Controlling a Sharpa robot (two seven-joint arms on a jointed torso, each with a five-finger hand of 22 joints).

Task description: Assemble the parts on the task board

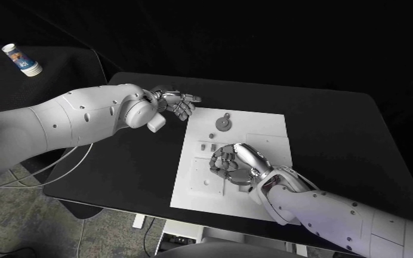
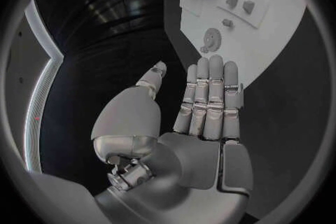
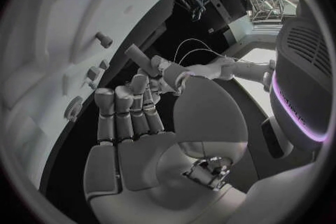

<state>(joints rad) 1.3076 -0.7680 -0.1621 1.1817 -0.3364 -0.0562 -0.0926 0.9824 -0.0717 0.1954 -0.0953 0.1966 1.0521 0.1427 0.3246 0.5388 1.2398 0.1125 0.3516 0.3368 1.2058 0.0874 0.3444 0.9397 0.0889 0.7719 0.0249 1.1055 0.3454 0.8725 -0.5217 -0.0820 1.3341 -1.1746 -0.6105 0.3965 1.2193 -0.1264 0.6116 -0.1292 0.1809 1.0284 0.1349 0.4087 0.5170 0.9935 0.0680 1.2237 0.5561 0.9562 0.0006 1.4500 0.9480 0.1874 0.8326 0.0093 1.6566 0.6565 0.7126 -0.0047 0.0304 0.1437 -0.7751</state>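
right robot hand [image 1: 239, 162] pinching grey part [image 3: 139, 56] over task board [image 1: 258, 128], left robot hand [image 1: 175, 103] open, empty

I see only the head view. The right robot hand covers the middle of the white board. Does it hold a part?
Observer: Yes. In the right wrist view, the right robot hand pinches a short grey peg at its fingertips, above the board.
Operator: And the left robot hand, does it hold anything?
Observer: No. In the left wrist view, the left robot hand has straight fingers and a bare palm.
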